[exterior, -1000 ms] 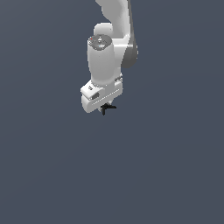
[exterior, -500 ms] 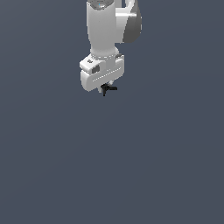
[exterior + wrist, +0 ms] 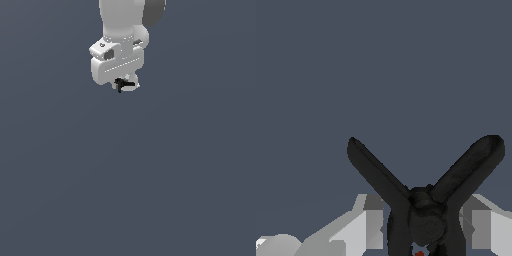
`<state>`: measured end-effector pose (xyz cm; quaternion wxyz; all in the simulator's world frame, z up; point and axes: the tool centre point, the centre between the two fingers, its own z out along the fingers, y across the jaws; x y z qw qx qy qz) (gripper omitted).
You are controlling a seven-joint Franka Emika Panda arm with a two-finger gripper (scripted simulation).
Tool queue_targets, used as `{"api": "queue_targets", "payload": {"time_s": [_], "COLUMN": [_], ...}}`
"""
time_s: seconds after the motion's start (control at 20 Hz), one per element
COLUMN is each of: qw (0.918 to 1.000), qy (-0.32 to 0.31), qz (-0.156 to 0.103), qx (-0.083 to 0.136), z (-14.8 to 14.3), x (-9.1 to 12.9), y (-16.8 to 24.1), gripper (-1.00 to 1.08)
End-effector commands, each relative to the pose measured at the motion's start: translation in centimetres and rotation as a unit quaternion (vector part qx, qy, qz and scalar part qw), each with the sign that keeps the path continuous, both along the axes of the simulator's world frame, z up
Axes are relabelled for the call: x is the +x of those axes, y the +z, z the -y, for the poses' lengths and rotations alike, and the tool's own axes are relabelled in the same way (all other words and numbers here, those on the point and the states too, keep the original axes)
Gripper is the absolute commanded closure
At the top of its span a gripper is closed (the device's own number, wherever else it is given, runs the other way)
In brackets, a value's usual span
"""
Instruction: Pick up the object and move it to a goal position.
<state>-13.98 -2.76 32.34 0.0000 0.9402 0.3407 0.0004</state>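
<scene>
The white robot tool [image 3: 125,86] hangs high over the plain grey desk [image 3: 150,190], its fingers [image 3: 363,225] clamped on the tiny black crossed-prong object [image 3: 423,210].

The arm [image 3: 125,20] is running off the exterior view's top edge. There the object [image 3: 120,85] is showing small, but with its prongs still to be made out. In the wrist view, the frame edge is cutting off the fingers [image 3: 363,227] and the object's lower part.

we see the gripper [image 3: 126,86] as smooth matt white plastic; between its fingers [image 3: 363,227] the object [image 3: 423,200] looks matt black, faintly rough.
</scene>
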Motion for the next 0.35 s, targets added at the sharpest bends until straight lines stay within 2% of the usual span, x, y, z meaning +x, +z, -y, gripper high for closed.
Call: {"api": "queue_targets", "payload": {"time_s": [0.0,0.3], "qw": [1.0000,1.0000], "qy": [0.000,0.000], "qz": [0.000,0.000], "qx": [0.000,0.000], "z": [-0.04,-0.02], "x": [-0.50,-0.82], "y": [0.84,1.61], "gripper": [1.08,1.08]}}
